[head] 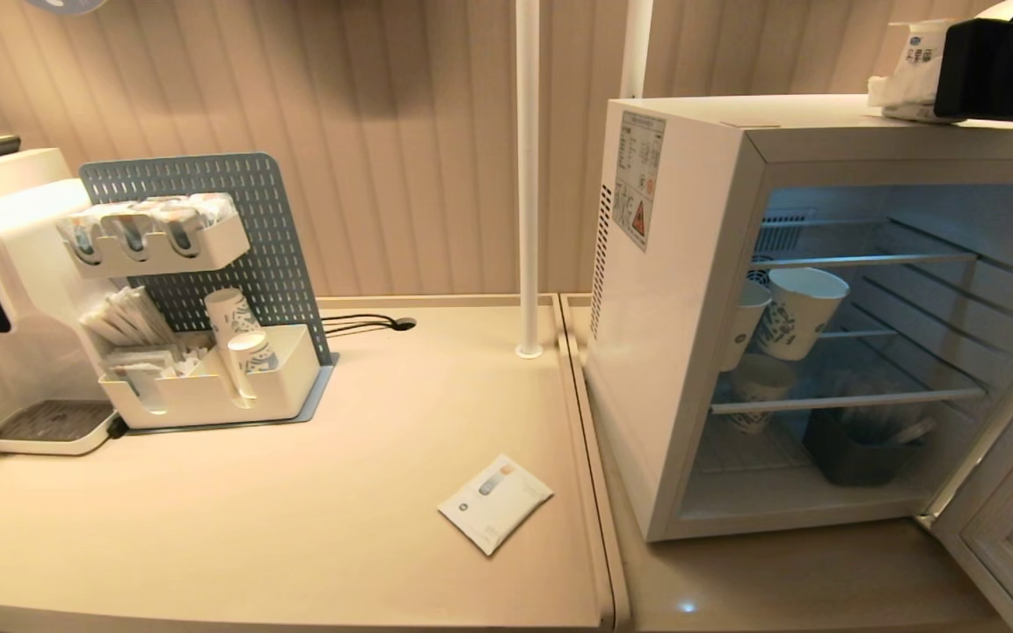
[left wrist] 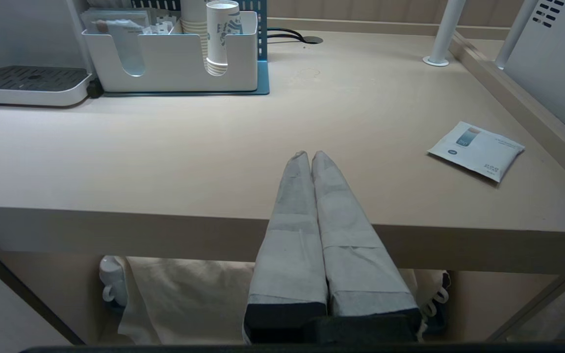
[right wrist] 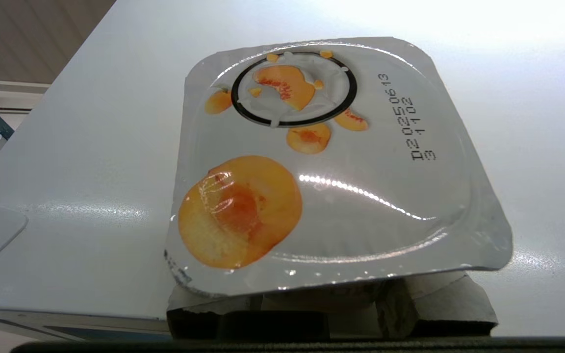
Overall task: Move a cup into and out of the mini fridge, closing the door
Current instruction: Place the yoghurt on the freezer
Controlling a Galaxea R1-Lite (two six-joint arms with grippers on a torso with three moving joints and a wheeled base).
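We hold the cup point(right wrist: 331, 162) gripped in our right gripper point(head: 990, 70) over the fridge point(head: 691, 264) top, at two o'clock, door point(head: 1012, 492) open for loading; left gripper point(left wrist: 310, 158) rests closed, empty.

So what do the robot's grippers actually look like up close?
The left gripper has two long tapering fingers wrapped in pale grey, tape-like covering, rising from a black base. The right gripper shows the same pale covering, frayed at the edges, over a dark base; in the head view its arm is a bulky black housing. No cables or markings show.
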